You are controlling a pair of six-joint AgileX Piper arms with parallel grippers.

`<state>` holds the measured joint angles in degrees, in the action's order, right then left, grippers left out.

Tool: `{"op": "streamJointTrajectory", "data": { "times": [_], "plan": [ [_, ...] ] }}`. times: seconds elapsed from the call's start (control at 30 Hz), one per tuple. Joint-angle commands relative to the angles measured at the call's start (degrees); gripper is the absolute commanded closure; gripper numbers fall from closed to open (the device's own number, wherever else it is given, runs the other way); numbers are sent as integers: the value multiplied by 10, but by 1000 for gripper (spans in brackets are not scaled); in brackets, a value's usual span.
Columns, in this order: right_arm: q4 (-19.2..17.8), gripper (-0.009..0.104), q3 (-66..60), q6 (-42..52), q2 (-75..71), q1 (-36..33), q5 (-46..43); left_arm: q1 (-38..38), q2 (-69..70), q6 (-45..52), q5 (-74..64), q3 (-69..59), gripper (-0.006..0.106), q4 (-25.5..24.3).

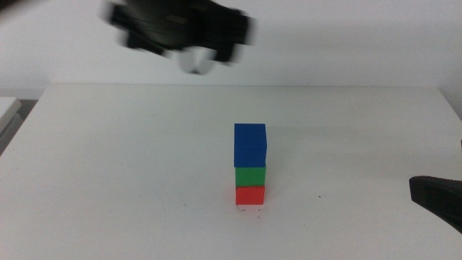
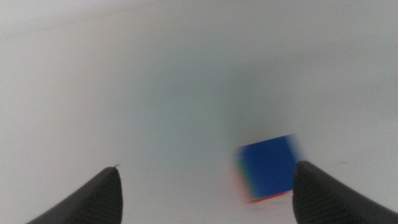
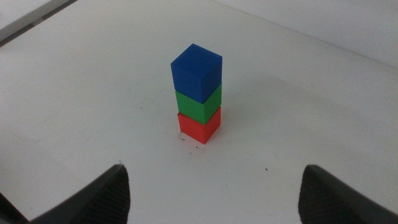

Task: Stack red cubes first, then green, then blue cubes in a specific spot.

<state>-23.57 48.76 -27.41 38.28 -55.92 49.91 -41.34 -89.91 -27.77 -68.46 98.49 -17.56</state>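
In the middle view, the red cube [image 1: 250, 195] sits on the white table [image 1: 108, 180], touching small dark specks [image 1: 249, 210] at its base; the green cube [image 1: 250, 176] rests on it and the blue cube [image 1: 250, 145] tops the stack; the left gripper [image 1: 189, 45] hangs blurred, high above and apart; the right gripper [image 1: 437, 196] waits at the right edge. In the left wrist view, its jaws stand wide apart, holding nothing, over the blue cube [image 2: 268, 165]. In the right wrist view, jaws are spread wide and empty; the stack, blue [image 3: 196, 71], green [image 3: 199, 104], red [image 3: 198, 127], stands upright ahead.
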Motion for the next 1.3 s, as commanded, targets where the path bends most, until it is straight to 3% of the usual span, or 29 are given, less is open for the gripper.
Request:
{"op": "streamJointTrajectory", "data": {
  "times": [0.0,0.17,0.33,0.47,0.7,1.27],
  "plan": [
    [-3,2,-3,3,-2,-1,-4,27,59,56,-15,-49,7,-23],
    [-2,2,-3,3,-2,-1,-4,129,186,155,14,-180,7,0],
    [-2,2,-3,3,-2,-1,-4,271,328,320,257,-371,7,131],
    [-2,2,-3,3,-2,-1,-4,359,426,354,357,-501,7,217],
    [-2,2,-3,3,-2,-1,-4,398,553,354,366,-596,7,233],
    [-2,2,-3,3,-2,-1,-4,398,663,354,362,-597,7,232]
  ]
}}
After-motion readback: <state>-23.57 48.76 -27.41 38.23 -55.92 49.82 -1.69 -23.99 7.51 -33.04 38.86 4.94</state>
